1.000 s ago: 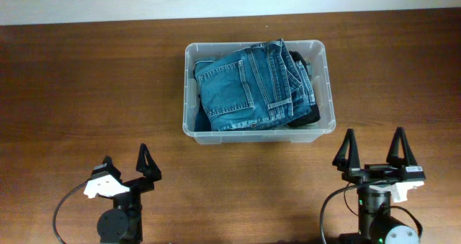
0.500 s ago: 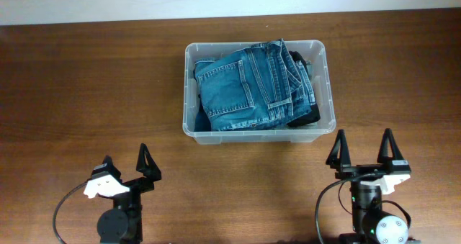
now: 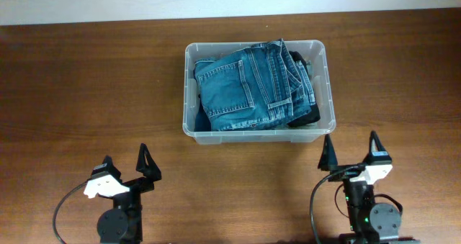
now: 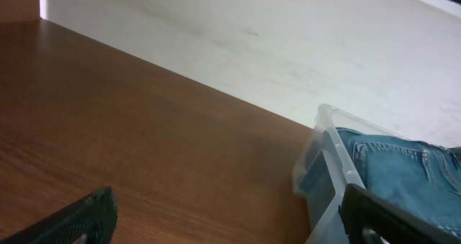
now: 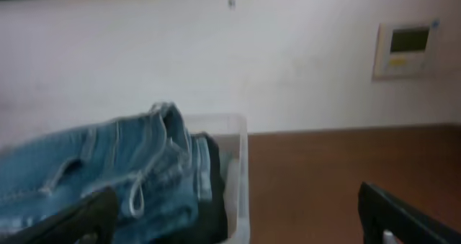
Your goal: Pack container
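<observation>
The clear plastic container stands at the middle back of the table, filled with folded blue jeans on top of dark clothing. The left wrist view catches the container at its right edge, and the right wrist view has the container with the jeans at its left. My left gripper rests open near the front left, nothing between its fingers. Just in front of the container's right corner, my right gripper is open and empty too.
The brown wooden table stretches around the container. A white wall runs behind the table's far edge, with a small wall panel at the right. Black cables loop beside both arm bases.
My right gripper has shifted left and turned slightly, ending closer to the container's front right corner. The left gripper and the container have not moved.
</observation>
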You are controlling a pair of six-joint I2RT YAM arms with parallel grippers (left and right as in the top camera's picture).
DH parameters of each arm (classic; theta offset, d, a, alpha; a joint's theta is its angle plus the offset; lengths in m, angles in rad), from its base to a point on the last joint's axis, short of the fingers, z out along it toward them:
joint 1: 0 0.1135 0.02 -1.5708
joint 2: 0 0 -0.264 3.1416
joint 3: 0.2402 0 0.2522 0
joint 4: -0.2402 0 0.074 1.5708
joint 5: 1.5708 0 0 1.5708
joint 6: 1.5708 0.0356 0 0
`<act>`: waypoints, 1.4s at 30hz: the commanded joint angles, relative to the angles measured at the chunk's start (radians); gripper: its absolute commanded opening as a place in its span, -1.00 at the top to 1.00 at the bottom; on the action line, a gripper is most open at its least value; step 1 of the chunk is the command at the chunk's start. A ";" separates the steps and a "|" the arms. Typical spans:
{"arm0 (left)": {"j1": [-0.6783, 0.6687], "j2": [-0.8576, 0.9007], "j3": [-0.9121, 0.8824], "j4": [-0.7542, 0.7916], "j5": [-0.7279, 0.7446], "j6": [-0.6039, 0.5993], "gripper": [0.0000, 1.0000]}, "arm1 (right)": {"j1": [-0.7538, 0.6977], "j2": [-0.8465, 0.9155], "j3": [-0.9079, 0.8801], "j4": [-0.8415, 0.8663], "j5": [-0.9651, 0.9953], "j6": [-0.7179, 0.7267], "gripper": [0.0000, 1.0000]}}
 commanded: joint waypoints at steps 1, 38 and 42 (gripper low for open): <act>0.005 -0.006 -0.003 -0.002 0.000 0.013 -0.99 | 0.005 -0.008 -0.005 -0.040 -0.012 -0.014 -0.97; 0.005 -0.006 -0.003 -0.002 0.000 0.013 -0.99 | 0.006 -0.007 -0.005 -0.159 -0.012 -0.014 -0.97; 0.005 -0.006 -0.003 -0.002 0.000 0.013 -0.99 | 0.006 -0.006 -0.005 -0.158 -0.012 -0.014 -0.97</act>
